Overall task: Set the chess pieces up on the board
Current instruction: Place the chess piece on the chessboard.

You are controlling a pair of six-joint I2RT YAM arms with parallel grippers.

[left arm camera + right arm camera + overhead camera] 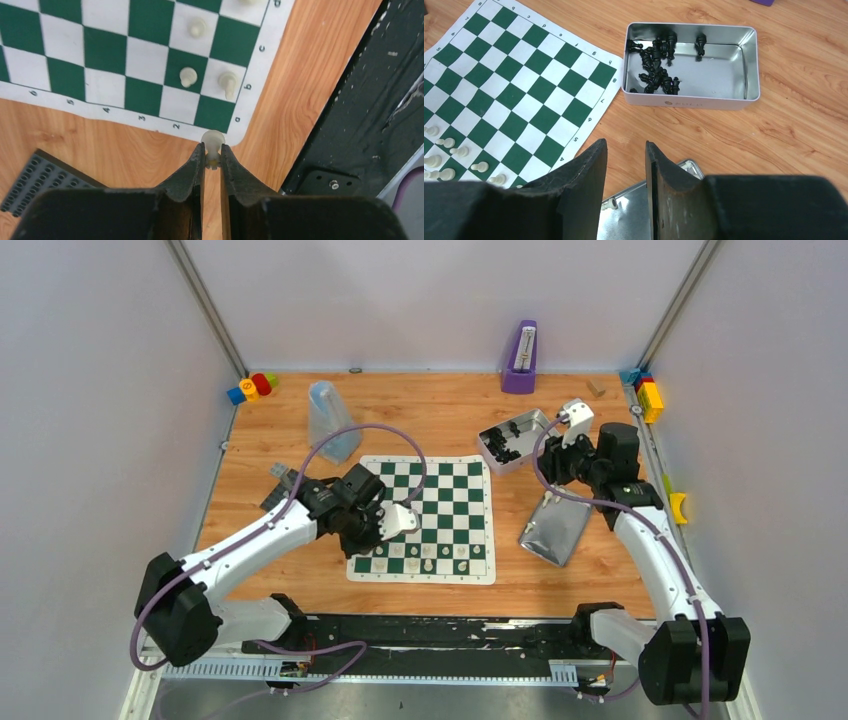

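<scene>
Now L jaws pinch cream pawn (213, 140) by board (105, 88) corner; R jaws part-open, empty.

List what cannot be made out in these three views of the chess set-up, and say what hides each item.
1. Left wrist: the held piece's head, hidden between the left gripper's fingers.
2. Top external: the kinds of the white pieces on the board, too small.
3. Right wrist: the count of black pieces, heaped in the tin.
4. Right wrist: most of the silver lid, behind the right gripper.
</scene>
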